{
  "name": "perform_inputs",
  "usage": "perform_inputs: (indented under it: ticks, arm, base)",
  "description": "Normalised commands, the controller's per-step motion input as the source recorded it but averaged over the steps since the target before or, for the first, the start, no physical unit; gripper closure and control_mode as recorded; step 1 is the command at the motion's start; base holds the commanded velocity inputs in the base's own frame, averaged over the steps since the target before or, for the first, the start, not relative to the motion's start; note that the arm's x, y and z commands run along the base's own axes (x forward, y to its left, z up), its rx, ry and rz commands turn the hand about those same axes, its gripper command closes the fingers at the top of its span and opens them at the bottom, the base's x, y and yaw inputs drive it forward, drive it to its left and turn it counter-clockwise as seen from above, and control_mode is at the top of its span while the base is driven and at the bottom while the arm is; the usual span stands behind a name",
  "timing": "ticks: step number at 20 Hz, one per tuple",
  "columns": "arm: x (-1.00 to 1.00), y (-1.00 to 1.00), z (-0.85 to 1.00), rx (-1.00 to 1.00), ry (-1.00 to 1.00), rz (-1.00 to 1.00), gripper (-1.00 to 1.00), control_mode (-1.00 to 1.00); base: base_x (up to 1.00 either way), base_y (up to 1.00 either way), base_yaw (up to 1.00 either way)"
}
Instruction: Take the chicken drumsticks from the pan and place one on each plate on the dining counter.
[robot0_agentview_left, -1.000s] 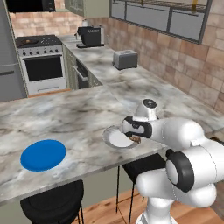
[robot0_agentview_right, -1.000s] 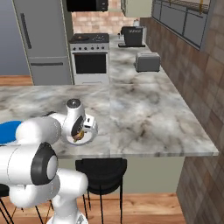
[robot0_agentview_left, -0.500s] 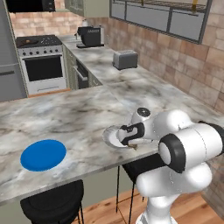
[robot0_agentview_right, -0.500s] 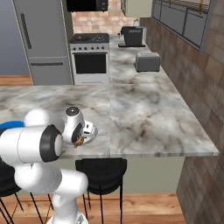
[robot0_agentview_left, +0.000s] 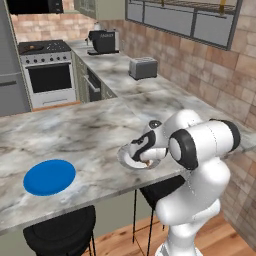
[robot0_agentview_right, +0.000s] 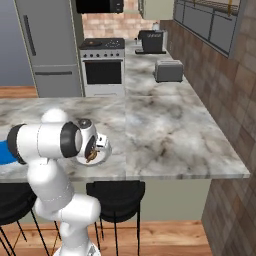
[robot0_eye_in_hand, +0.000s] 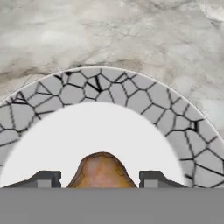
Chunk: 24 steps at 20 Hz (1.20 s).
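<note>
Since a second ago the gripper (robot0_eye_in_hand: 100, 179) has sunk lower over the white-grey plate (robot0_eye_in_hand: 131, 100), jaws clamped on a chicken drumstick (robot0_eye_in_hand: 101, 171) above its centre.

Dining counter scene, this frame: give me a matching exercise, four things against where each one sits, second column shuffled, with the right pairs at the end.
Things:
1. blue plate
2. white-grey plate
3. chicken drumstick
4. toaster

Places:
A. on the wall-side worktop, by the brick wall
B. between the two fingertips of the gripper, over the white-grey plate
C. bare, on the dining counter off to the arm's left
D. on the dining counter at its near edge, right under the hand

Pairs: 1-C, 2-D, 3-B, 4-A
</note>
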Motion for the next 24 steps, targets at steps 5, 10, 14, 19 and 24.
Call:
perform_inputs:
  ticks: [5, 10, 14, 19, 24]
  arm:
    - [0.62, 0.01, -0.44, -0.01, 0.00, 0.00, 1.00, -1.00]
    - [0.14, 0.00, -0.34, 0.00, 0.00, 0.00, 1.00, -1.00]
    - [-0.19, -0.05, 0.06, 0.02, -0.09, 0.00, -1.00, -1.00]
    - [-0.02, -0.15, 0.76, 0.16, -0.03, 0.00, -1.00, -1.00]
    - [-0.50, -0.24, 1.00, 0.14, 0.00, 0.05, -1.00, -1.00]
  base:
    - [0.00, 0.00, 0.00]
    - [0.00, 0.00, 0.00]
    - [0.00, 0.00, 0.00]
    - [0.00, 0.00, 0.00]
    - [0.00, 0.00, 0.00]
